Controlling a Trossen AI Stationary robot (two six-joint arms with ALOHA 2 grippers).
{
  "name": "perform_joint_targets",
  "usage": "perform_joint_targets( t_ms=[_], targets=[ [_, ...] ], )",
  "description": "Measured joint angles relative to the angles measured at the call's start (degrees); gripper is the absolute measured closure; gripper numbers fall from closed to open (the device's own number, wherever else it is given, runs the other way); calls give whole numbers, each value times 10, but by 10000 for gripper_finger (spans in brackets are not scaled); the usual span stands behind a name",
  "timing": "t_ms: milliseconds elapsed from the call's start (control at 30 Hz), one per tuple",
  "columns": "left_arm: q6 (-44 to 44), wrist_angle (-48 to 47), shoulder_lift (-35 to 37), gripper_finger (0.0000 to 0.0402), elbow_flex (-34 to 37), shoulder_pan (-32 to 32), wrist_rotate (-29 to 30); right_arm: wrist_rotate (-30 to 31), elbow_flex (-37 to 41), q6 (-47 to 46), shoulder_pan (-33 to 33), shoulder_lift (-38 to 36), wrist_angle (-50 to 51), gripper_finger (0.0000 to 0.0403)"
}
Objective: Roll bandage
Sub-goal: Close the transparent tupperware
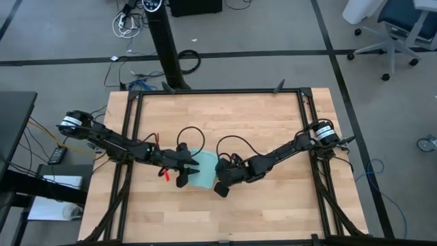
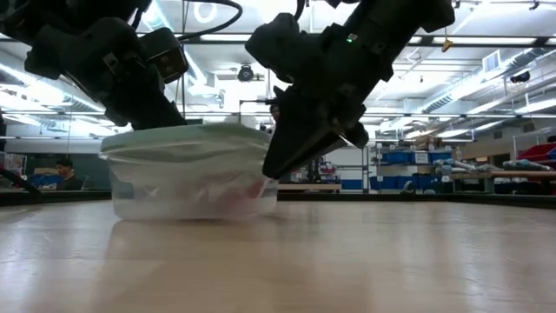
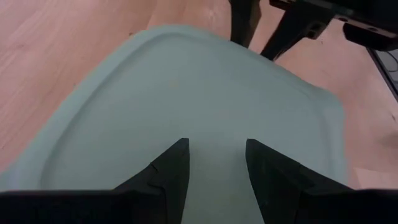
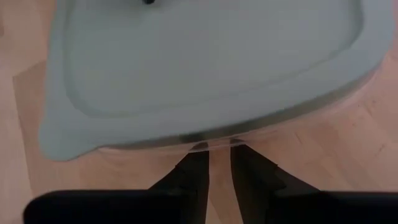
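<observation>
A light-blue square container (image 1: 204, 171) stands mid-table with its lid (image 3: 186, 87) on. Through its translucent wall (image 2: 191, 187) a reddish shape (image 2: 236, 193) shows inside; it looks like the bandage, though I cannot tell its form. My left gripper (image 3: 216, 163) is open and reaches over the lid from the table's left. My right gripper (image 4: 217, 163) comes from the right with a narrow gap between its fingers. Its tips stand at the container's side, under the lid's rim. A small red bit (image 1: 166, 175) shows beside my left gripper; what it is I cannot tell. My left gripper slants down from the table's left, with both fingertips (image 3: 177, 155) over the lid's top near its left edge. Whether they rest on the lid I cannot tell. My right gripper slants down from the table's right. Its fingertips (image 4: 200, 155) meet the container's wall (image 4: 214, 144) just below the lid's rim, with nothing between them. The container stands flat on the table.
Bare wooden tabletop (image 1: 273, 123) lies all around the container. A black frame (image 1: 218, 92) runs along the table's edges. The lid has a tab corner (image 4: 59, 143) that juts out on the side facing my right gripper.
</observation>
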State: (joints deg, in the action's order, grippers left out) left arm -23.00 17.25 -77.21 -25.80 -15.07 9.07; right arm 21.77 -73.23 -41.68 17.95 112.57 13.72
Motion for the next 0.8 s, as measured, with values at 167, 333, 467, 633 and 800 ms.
perform_joint_targets(
  t_ms=[167,333,467,633,800],
  targets=[
    [-1,12,-1,239,1,0,-6,0,14,-1,-3,3,-28,337],
    [-2,30,-24,239,1,-1,-8,-1,13,-1,-7,17,-49,337],
    [-2,63,-55,239,-1,-1,-9,-5,13,-1,-8,17,-46,337],
    [-4,78,-59,239,-1,-1,-13,-11,13,1,-7,16,-38,337],
    [-4,76,-59,239,-1,-1,-19,-44,13,-6,-9,9,-11,339]
  ],
)
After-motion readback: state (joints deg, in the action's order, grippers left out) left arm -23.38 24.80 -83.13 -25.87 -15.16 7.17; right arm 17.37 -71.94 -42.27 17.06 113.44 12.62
